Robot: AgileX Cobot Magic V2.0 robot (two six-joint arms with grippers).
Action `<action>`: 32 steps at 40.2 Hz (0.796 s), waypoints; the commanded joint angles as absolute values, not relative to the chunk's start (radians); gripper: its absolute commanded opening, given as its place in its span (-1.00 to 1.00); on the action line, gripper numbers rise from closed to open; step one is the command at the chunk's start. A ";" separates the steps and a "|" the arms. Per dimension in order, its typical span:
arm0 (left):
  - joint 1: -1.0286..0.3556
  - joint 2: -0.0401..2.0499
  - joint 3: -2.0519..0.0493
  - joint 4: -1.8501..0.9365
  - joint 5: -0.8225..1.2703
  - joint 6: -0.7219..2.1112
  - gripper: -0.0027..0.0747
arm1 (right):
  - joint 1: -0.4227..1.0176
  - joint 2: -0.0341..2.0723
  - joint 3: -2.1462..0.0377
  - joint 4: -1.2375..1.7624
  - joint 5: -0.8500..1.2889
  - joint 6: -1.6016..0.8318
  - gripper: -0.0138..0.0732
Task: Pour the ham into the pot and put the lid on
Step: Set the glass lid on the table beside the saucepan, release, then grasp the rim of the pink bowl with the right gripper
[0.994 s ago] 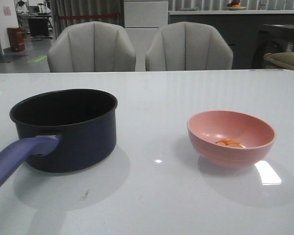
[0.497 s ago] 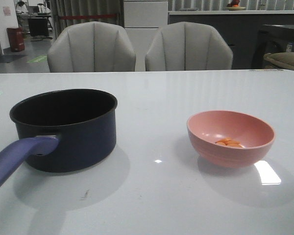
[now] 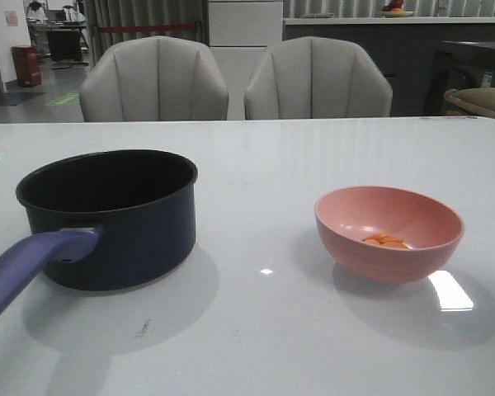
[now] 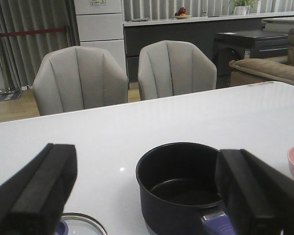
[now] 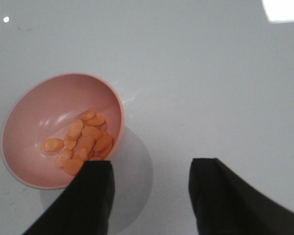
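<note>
Front view: pot [image 3: 115, 216], ham [image 3: 386, 241], pink bowl [image 3: 388, 233] unmoved since earlier.

Showroom-like open-plan interior: glossy white table [image 3: 313, 157], two grey upholstered chairs [image 3: 154, 80], dark counter [image 4: 186, 34] bearing a fruit plate [image 4: 182, 15], beige sofa [image 4: 269, 68], curtains [image 4: 29, 39], white drawer cabinet [image 3: 245, 33].

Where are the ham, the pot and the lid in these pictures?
ham [image 5: 83, 139]: right wrist view, on a middle slice of the pile inside the pink bowl.
pot [image 3: 148, 231]: front view, on its dark outer wall.
lid [image 4: 83, 226]: left wrist view, on the glass near its silver rim; only partly in view.
</note>
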State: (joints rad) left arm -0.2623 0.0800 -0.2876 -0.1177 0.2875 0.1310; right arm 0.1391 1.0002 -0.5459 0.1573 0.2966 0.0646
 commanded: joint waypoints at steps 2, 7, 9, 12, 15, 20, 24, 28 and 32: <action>-0.268 0.090 -0.314 -0.128 0.210 0.126 0.63 | 0.173 1.149 -0.673 0.167 0.283 0.066 0.39; -0.268 0.090 -0.314 -0.128 0.210 0.126 0.63 | 0.180 1.294 -0.763 0.169 0.322 0.066 0.39; -0.268 0.090 -0.314 -0.128 0.210 0.126 0.63 | 0.178 1.344 -0.795 0.169 0.328 0.066 0.38; -0.268 0.090 -0.314 -0.128 0.210 0.126 0.63 | 0.178 1.412 -0.841 0.177 0.341 0.066 0.38; -0.268 0.090 -0.314 -0.128 0.210 0.126 0.63 | 0.178 1.470 -0.888 0.202 0.368 0.066 0.38; -0.268 0.090 -0.314 -0.128 0.210 0.126 0.63 | 0.178 1.545 -0.942 0.213 0.388 0.066 0.38; -0.268 0.090 -0.314 -0.128 0.210 0.126 0.63 | 0.178 1.599 -0.967 0.214 0.389 0.066 0.38; -0.268 0.090 -0.314 -0.128 0.210 0.126 0.63 | 0.178 1.651 -0.987 0.226 0.395 0.066 0.31; -0.268 0.090 -0.314 -0.128 0.210 0.126 0.63 | 0.178 1.688 -0.996 0.226 0.394 0.066 0.02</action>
State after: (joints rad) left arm -0.2623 0.0800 -0.2876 -0.1177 0.2875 0.1310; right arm 0.1779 1.6999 -0.9604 0.2161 0.4234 0.0668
